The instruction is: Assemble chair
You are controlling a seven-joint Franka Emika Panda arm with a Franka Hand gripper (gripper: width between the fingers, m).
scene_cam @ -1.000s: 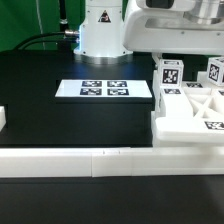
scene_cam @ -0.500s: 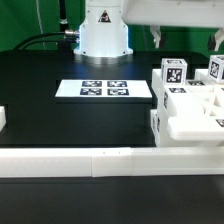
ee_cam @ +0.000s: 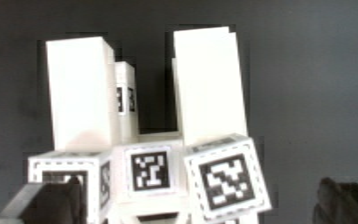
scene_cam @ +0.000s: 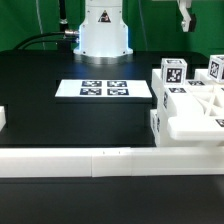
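Black table [scene_cam: 60, 130], green backdrop [scene_cam: 25, 20] behind, even lighting

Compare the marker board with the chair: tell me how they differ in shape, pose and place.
The marker board is one thin flat sheet lying on the table; the chair is chunky slabs and posts standing up. The marker board sits mid-table; the chair stands at the exterior view's right, by the long white rail. Both are white with black-and-white tags.

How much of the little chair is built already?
Partly built: the chair, slabs and tagged posts joined, stands by the long white rail. The open gripper holds nothing and hangs high above it. I can't tell which parts are missing, so what's left is unclear.
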